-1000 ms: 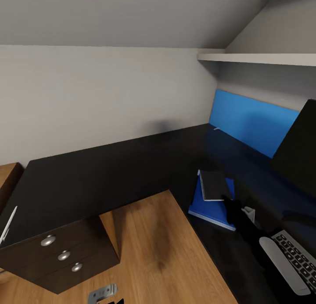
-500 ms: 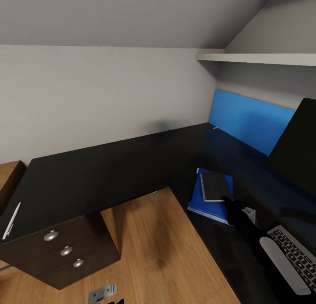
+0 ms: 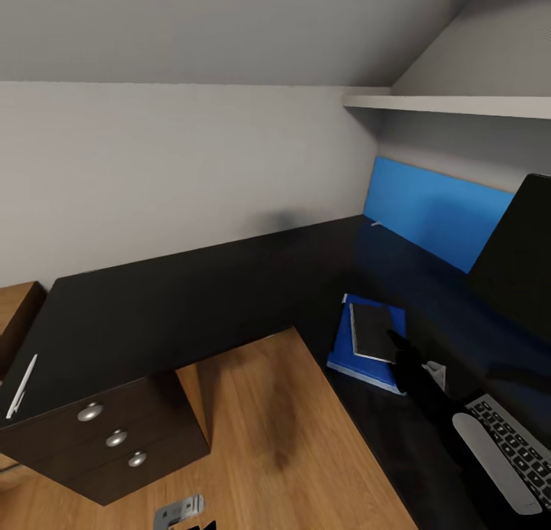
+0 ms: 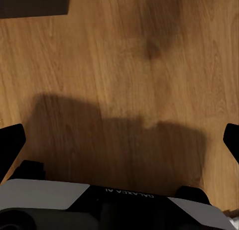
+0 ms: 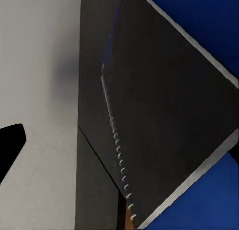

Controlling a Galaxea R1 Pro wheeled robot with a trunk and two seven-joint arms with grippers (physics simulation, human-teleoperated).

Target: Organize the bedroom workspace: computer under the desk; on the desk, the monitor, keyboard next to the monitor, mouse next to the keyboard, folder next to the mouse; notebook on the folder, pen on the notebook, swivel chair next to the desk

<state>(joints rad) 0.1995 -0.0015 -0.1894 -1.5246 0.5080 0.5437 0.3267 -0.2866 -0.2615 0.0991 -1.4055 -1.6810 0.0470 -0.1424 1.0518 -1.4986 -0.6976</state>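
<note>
The black desk [image 3: 191,300] wraps round the corner. On its right wing lies the blue folder [image 3: 344,356] with the dark grey notebook [image 3: 372,330] flat on top. My right gripper [image 3: 393,339] hovers at the notebook's near edge. Its wrist view has the gripper [image 5: 122,145] open, with the spiral-bound notebook [image 5: 169,105] and the folder [image 5: 199,16] close under it. The pen [image 3: 21,386] lies at the desk's far left end. The keyboard [image 3: 516,450] and the monitor [image 3: 520,262] stand at the right. My left gripper [image 4: 119,140] is open over the floor. Mouse, computer and swivel chair are out of view.
A drawer unit with silver knobs [image 3: 115,438] sits under the desk's left end, with a wooden chest [image 3: 11,308] beside it. A blue panel [image 3: 436,209] lines the right wall under a white shelf [image 3: 451,102]. Wooden floor [image 3: 291,438] fills the desk's inner corner.
The view has shifted a little. The notebook, which overhung the folder's far edge, now lies more squarely on it. My right gripper has edged slightly forward.
</note>
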